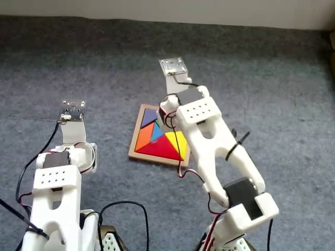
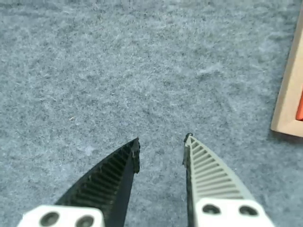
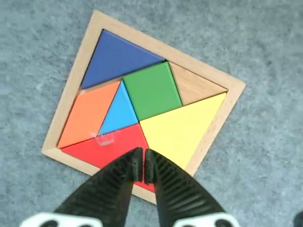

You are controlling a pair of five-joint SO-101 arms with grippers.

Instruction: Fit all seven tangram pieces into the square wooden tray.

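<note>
Grey carpet (image 3: 265, 38), one wooden tray (image 3: 72, 92), six coloured tangram pieces (image 3: 152, 90) inside.

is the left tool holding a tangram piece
No, the left tool is open over the carpet, gripping nothing.

Indoor robot workspace, kind of room unclear; grey carpet-like surface (image 1: 272, 68) runs to a pale wall (image 1: 209, 10); two cabled arms (image 1: 209, 136) stand on it.

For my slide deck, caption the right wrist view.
Shut right end effector over the square wooden tray, tips above the red triangle.
</note>
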